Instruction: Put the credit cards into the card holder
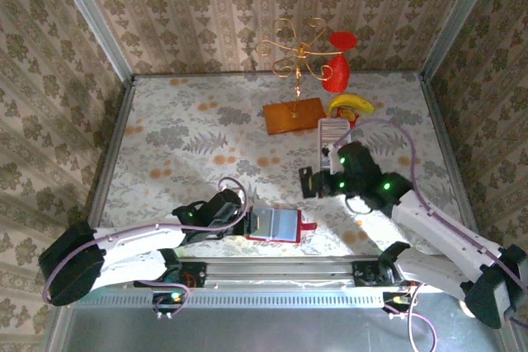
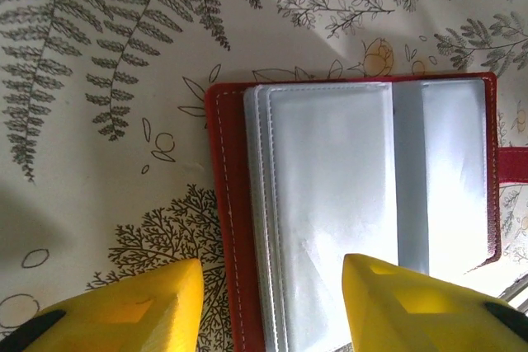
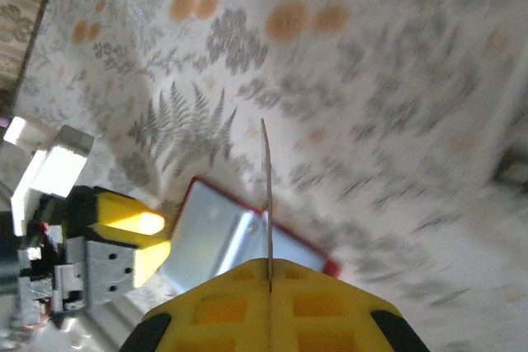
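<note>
Credit card (image 3: 266, 187), pinched edge-on in my right tool (image 3: 270, 282) above the open card holder (image 3: 210, 237) just ahead of it, is risking snagging a pocket lip, with my spread left tool (image 2: 272, 294) straddling only its near edge.

Table (image 1: 165, 146) lies open at left. Wire stand (image 1: 294, 115) obstructs far centre. Left gripper (image 2: 272, 274) blocks card holder (image 1: 276, 224) at its left edge; right gripper (image 3: 270, 276), pinching credit card (image 3: 266, 187), hovers beyond.
</note>
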Robot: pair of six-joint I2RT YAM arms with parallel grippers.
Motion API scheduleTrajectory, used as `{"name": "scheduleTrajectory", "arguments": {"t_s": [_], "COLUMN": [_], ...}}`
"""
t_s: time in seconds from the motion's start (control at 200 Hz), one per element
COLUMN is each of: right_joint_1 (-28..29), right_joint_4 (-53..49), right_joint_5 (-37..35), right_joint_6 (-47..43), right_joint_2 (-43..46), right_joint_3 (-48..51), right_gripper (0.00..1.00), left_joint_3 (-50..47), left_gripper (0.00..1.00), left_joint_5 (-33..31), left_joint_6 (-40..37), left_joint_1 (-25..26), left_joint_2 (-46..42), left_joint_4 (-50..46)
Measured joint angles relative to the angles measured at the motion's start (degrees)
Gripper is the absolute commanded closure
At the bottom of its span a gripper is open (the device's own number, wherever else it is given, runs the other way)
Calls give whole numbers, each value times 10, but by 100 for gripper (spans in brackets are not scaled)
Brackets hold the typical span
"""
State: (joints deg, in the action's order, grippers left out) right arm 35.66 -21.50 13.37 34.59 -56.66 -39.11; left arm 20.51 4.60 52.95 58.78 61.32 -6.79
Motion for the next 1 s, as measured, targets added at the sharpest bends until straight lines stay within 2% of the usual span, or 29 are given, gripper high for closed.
{"name": "scheduleTrajectory", "arguments": {"t_s": [0.165,0.345,0.6,1.005], "right_joint_1": [95,163,210,238], "right_joint_4": [108,212,306,332], "right_joint_5": [-36,-85,-130,-169], "right_joint_6": [188,302,357,375], "right_joint_2": [1,-22,-103,-147], "right_joint_3": [98,152,153,152], "right_gripper": [100,100,100,100], "left_joint_3": [0,0,0,0], "left_gripper": [56,57,65,69], "left_joint_5": [2,1,-6,-14], "left_joint_6": [5,15,24,26], "left_joint_1": [11,24,31,32], "left_joint_2": [10,18,21,21], "left_joint_4": [0,2,0,0]}}
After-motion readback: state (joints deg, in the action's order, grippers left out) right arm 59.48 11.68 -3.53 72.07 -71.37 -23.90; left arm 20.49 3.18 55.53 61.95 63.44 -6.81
